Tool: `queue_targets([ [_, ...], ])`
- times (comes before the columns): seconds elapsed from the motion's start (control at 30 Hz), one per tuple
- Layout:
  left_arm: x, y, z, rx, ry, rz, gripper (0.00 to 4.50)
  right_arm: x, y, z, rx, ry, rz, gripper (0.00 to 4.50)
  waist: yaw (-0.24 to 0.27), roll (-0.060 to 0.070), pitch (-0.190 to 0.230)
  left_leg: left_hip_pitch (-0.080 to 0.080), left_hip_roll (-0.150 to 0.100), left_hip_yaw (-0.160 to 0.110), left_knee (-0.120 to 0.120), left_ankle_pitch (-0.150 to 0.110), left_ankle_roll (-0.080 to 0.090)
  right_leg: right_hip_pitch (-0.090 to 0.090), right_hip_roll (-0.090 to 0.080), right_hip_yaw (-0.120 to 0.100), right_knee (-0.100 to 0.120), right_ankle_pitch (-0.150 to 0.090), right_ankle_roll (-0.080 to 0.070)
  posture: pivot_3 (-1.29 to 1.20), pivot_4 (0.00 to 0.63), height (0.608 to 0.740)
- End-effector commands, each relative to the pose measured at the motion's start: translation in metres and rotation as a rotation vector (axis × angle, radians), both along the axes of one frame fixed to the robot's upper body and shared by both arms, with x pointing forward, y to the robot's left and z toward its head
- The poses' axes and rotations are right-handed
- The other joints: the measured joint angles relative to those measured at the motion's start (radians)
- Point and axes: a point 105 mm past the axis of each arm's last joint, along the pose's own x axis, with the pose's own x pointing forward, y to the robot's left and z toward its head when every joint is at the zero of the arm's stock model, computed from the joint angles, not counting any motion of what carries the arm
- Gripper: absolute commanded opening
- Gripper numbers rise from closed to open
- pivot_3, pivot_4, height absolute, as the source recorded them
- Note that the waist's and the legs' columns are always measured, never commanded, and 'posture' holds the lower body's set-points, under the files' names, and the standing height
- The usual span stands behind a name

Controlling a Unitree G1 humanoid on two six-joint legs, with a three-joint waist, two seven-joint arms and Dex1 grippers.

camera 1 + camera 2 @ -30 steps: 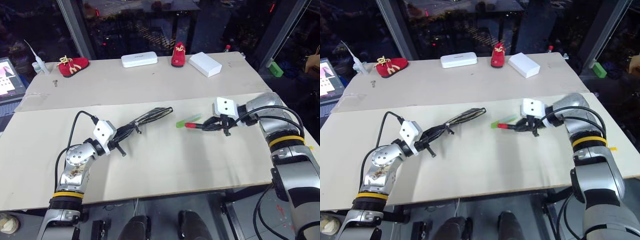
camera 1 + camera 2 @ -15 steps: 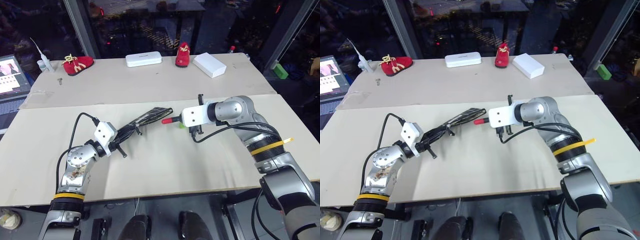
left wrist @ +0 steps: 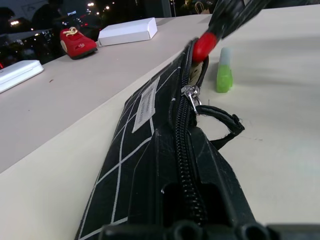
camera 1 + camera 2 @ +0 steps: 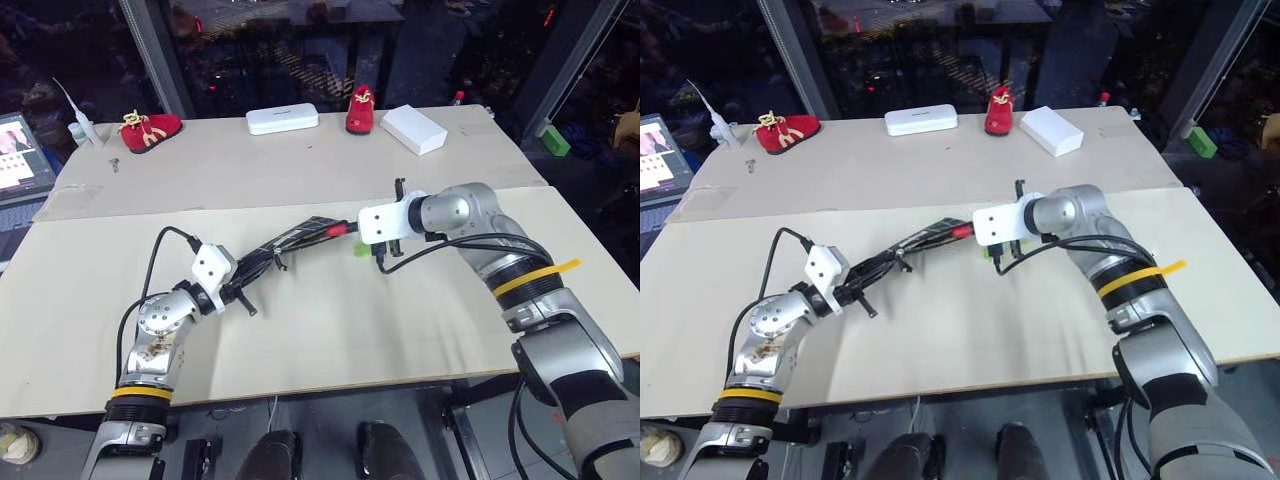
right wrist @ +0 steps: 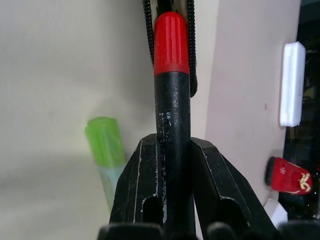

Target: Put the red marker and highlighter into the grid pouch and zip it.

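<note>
Beige table [image 4: 330, 330]: red marker [image 5: 171, 90] clamped in right end effector [image 5: 172, 200], tip seemingly at grid pouch [image 3: 150, 150] mouth.

Items by count: one red marker [image 5: 171, 90]; one green highlighter [image 3: 224, 75]; one grid pouch [image 3: 165, 150]; two red shoes, upper left [image 4: 148, 129] and top centre [image 4: 359, 110]; two white boxes, top centre [image 4: 282, 119] and [image 4: 413, 127]; one laptop, left edge [image 4: 18, 150].

Robot lab bench: bare board tables [image 4: 330, 330], dark glass wall [image 4: 300, 50], laptop [image 4: 22, 150].
</note>
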Motion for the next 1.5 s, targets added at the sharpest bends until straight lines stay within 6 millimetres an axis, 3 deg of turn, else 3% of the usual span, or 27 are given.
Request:
queue_targets([
  [0.03,-0.001,-0.005,0.011,-0.011,-0.043,-0.015,0.0,0.004,0.017,0.025,0.015,-0.089,0.039,0.45,-0.002,0.0,0.0,0.0,0.0,0.0,0.0,0.0,0.0,0.0,0.0,0.0,0.0,0.0,0.0,0.0,0.15,0.74],
  [0.17,-0.001,-0.006,0.011,-0.012,-0.042,-0.015,0.0,0.007,0.027,0.025,-0.014,-0.118,0.059,0.45,-0.001,0.0,0.0,0.0,0.0,0.0,0.0,0.0,0.0,0.0,0.0,0.0,0.0,0.0,0.0,0.0,0.15,0.74],
  [0.5,-0.001,-0.008,0.012,-0.012,-0.045,-0.021,0.0,-0.014,0.102,0.002,-0.018,-0.117,0.259,0.45,-0.017,0.0,0.0,0.0,0.0,-0.001,0.0,0.0,0.0,-0.001,0.001,0.0,0.002,0.0,0.0,0.0,0.15,0.74],
  [0.73,-0.003,-0.003,0.014,-0.011,-0.051,-0.003,0.0,-0.019,0.122,0.0,0.058,-0.125,0.321,0.45,-0.022,0.0,0.0,0.0,0.0,-0.002,0.0,0.0,-0.001,-0.001,0.001,0.0,0.002,0.0,0.0,0.0,0.15,0.74],
  [0.77,-0.003,-0.002,0.014,-0.011,-0.051,0.0,0.0,-0.019,0.12,0.0,0.078,-0.104,0.312,1.47,-0.023,0.0,0.0,0.0,0.0,-0.002,0.0,0.0,-0.001,-0.001,0.001,0.0,0.002,0.0,0.0,0.0,0.15,0.74],
  [0.93,-0.004,0.0,0.014,-0.008,-0.052,0.007,0.0,-0.008,0.11,0.013,0.129,-0.134,0.258,3.03,-0.025,0.0,0.0,0.0,0.0,-0.002,-0.001,0.0,-0.001,-0.001,0.001,0.0,0.002,0.0,0.0,0.0,0.15,0.74],
  [0.97,-0.004,0.0,0.014,-0.008,-0.052,0.008,0.0,-0.006,0.098,0.02,0.168,-0.102,0.24,3.39,-0.025,0.0,0.0,0.0,0.0,-0.002,-0.001,0.0,-0.001,-0.001,0.001,0.0,0.002,0.0,0.0,0.0,0.15,0.74],
  [1.07,-0.003,0.0,0.014,-0.009,-0.053,0.01,0.0,-0.007,0.073,0.032,0.253,0.0,0.225,3.39,-0.021,0.0,0.0,0.0,0.0,-0.002,-0.001,0.0,-0.001,-0.001,0.001,0.0,0.002,0.0,0.0,0.0,0.15,0.74],
  [1.27,-0.004,-0.002,0.013,-0.013,-0.053,0.011,0.0,-0.039,0.002,0.041,0.376,0.409,0.253,3.39,-0.017,0.0,0.0,0.0,0.0,-0.002,0.0,-0.001,0.001,0.001,0.001,-0.001,-0.001,0.0,0.0,0.0,0.15,0.74],
  [1.4,-0.005,-0.001,0.012,-0.014,-0.051,0.015,0.0,-0.024,-0.029,0.035,0.428,0.481,0.112,3.39,-0.025,0.0,0.0,0.001,0.001,0.0,0.0,-0.001,0.001,0.001,0.001,0.001,-0.001,0.0,0.0,0.0,0.15,0.74],
  [1.5,-0.005,0.0,0.012,-0.014,-0.052,0.017,0.0,-0.013,-0.038,0.027,0.422,0.463,0.037,3.39,-0.026,0.0,0.0,0.005,0.002,0.001,-0.001,-0.001,0.001,0.003,0.001,0.001,0.0,0.001,-0.002,0.0,0.15,0.74],
])
